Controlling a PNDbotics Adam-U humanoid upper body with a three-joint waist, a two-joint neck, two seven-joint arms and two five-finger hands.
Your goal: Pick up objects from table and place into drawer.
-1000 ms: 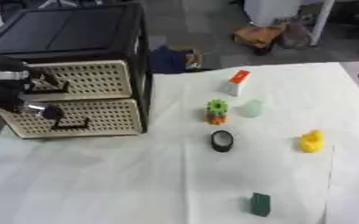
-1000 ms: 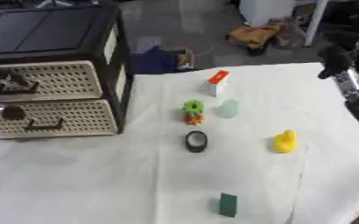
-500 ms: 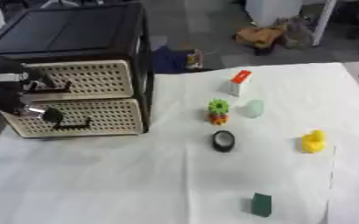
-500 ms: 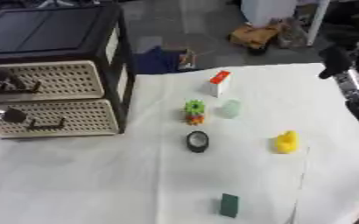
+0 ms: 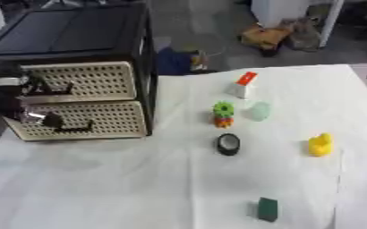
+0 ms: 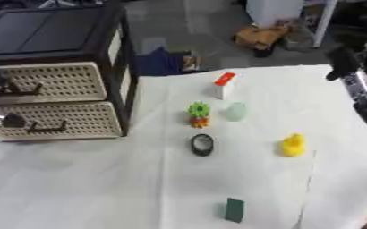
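A black cabinet holds two beige perforated drawers, the upper drawer [image 5: 92, 80] and the lower drawer [image 5: 108, 117], both closed. My left hand [image 5: 18, 105] hangs in front of their left part, close to the dark handles; what it touches is blurred. On the white cloth lie a white block with a red top [image 5: 244, 84], a green gear toy on an orange base [image 5: 223, 113], a pale green piece [image 5: 258, 111], a black ring [image 5: 228, 144], a yellow duck [image 5: 321, 144] and a dark green block [image 5: 267, 209]. My right hand [image 6: 351, 71] is raised at the right edge, open, holding nothing.
The white cloth [image 5: 124, 188] covers the table and is bare at the front left. Beyond the far edge, on the floor, are a blue bundle [image 5: 175, 61] and brown clutter [image 5: 265, 36]. The cabinet's black top [image 5: 61, 31] is flat.
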